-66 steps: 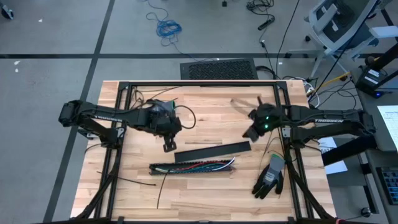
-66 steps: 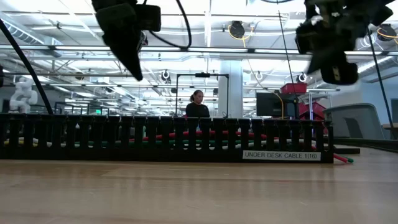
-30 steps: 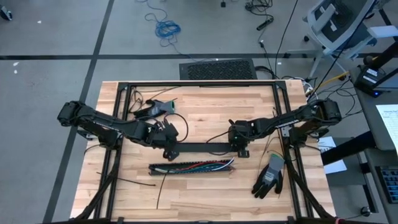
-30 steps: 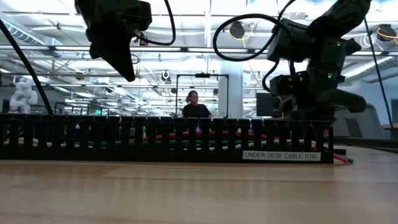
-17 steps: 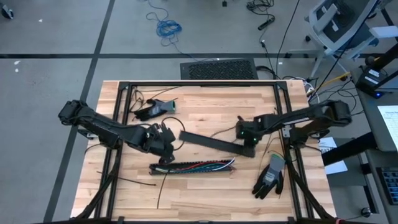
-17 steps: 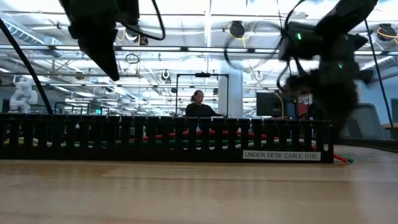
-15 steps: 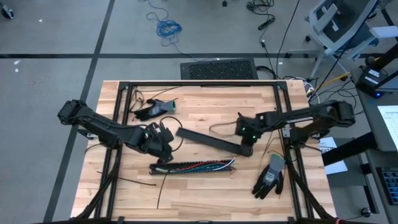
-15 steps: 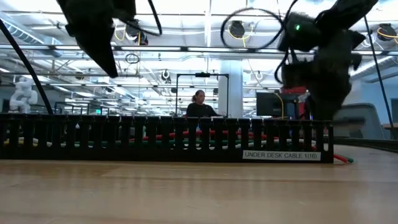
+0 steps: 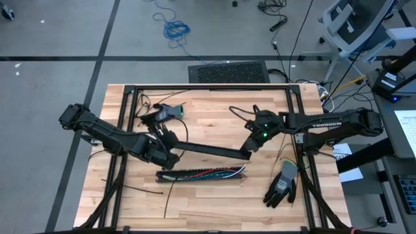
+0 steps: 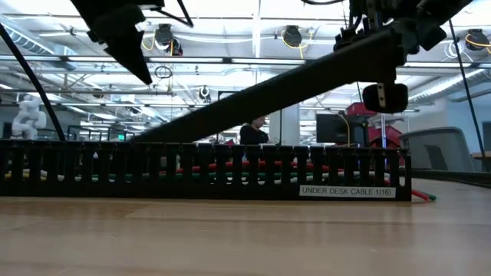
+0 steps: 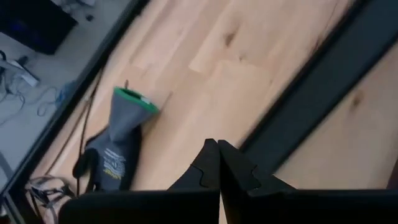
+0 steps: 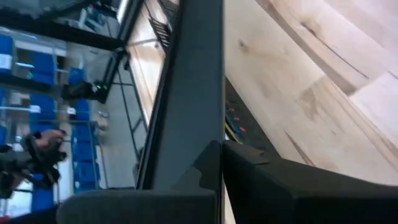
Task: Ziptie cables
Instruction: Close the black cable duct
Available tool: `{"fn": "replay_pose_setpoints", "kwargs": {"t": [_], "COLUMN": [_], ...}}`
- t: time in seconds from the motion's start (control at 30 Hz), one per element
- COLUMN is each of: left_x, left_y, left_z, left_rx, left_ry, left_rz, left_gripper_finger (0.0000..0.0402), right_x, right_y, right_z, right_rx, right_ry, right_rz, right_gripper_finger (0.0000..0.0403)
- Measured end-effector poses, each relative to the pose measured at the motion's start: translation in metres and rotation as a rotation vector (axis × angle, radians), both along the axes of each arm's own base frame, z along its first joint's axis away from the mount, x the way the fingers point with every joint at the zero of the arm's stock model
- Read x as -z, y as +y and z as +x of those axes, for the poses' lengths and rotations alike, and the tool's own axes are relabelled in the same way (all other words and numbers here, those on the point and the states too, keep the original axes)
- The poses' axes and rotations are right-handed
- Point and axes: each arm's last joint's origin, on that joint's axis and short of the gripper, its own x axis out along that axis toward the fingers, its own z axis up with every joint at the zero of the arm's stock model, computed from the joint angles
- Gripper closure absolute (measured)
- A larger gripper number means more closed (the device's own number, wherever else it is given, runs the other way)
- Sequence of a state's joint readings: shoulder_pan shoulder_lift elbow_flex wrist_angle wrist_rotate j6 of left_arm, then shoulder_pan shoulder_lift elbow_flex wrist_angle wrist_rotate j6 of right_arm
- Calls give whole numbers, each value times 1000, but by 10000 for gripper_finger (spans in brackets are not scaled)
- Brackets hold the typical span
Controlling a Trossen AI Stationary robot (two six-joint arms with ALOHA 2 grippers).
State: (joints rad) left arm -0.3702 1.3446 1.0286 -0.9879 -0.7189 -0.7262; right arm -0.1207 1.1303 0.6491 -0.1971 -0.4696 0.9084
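Observation:
The cables (image 9: 214, 173), blue, red and green wires, lie in a black slotted duct (image 9: 201, 174) near the table's middle, labelled in the low view (image 10: 347, 191). A long black cover strip (image 9: 208, 151) slants above the duct's far side. My right gripper (image 9: 249, 151) is shut on its right end. My left gripper (image 9: 170, 158), shut, hovers by the strip's left end; in its wrist view the fingertips (image 11: 217, 146) stand beside the strip (image 11: 323, 81) without plainly touching it. My right gripper holds the cover strip at its right end (image 12: 208, 146), pinched between the two shut fingers, which lie along the strip. That end (image 10: 376, 54) is lifted high. The strip slopes down toward the table's left, and its low end is hidden behind the duct (image 10: 199, 169).
One dark glove (image 9: 281, 185) lies at the near right and another (image 9: 162, 114) at the far left. Thin black plastic strips (image 9: 140, 190) lie near the front left. A black frame (image 9: 208, 88) borders the table.
My right gripper, shut on the cover strip's right end, has risen and rolled. The strip lay flat behind the duct; now its right end is lifted while its left end stays low. My left gripper has shifted a little toward the table's left and turned.

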Motion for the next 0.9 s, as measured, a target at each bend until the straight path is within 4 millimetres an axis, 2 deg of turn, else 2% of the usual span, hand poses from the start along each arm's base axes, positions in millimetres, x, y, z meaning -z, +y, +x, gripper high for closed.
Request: {"fn": "replay_pose_setpoints", "kwargs": {"t": [0.13,0.2,0.4,0.53,0.63,0.8,0.9], "left_x": [-2,-2,-5,-2,5,25,40], "left_y": [1,3,0,-2,-3,-4,-4], "left_z": [4,7,21,25,29,46,51], "left_rx": [-14,-3,199,262,287,278,288], "left_ry": [-52,-51,-52,-27,12,58,125], "left_rz": [14,-1,-142,-152,-135,-156,-209], "left_gripper_finger": [398,384,298,241,218,210,210], "right_x": [0,0,-1,-1,-3,-4,6], "right_y": [0,0,-5,-11,-15,-24,-23], "right_z": [1,1,1,0,1,0,-9], "right_rx": [8,4,16,44,64,87,-12], "right_ry": [-2,-7,-15,-16,-36,-58,32], "right_rz": [5,1,-4,-3,-3,-40,-115], "right_gripper_finger": [402,402,402,402,402,402,402]}}
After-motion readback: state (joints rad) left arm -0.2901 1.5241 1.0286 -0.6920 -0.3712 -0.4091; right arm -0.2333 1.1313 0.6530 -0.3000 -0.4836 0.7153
